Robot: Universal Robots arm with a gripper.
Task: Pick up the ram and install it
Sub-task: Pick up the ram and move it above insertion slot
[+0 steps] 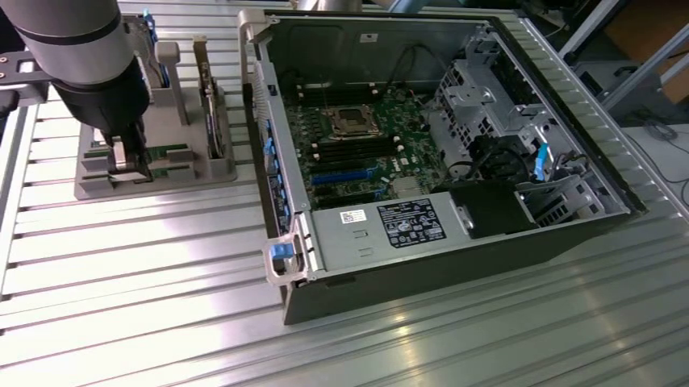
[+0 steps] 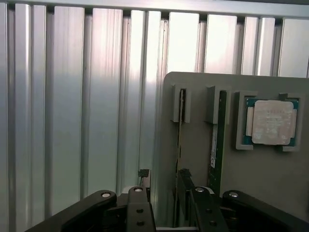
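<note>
Green circuit-board ram (image 2: 181, 121), which stood on edge in a grey holder (image 2: 203, 82), directly between the spread fingers of the gripper (image 2: 171, 210).
The gripper was released, its jaws wide apart on either side of the stick, and nothing was held. The ram was judged light, thin and stiff but fragile. It would be best taken squarely by its two flat faces near mid-length, as an off-centre pinch would likely tilt it. A second stick (image 2: 221, 130) stood just beside the gripper in the neighbouring slot and bore a white sticker (image 2: 213, 152) with print too small to read. A square processor chip (image 2: 272, 122) lay further out on the same holder, its markings illegible. An open computer case (image 1: 431, 278) stood well away from the gripper on the ribbed metal surface (image 2: 72, 96). Its power-supply label (image 1: 412, 223) was unreadable.
</note>
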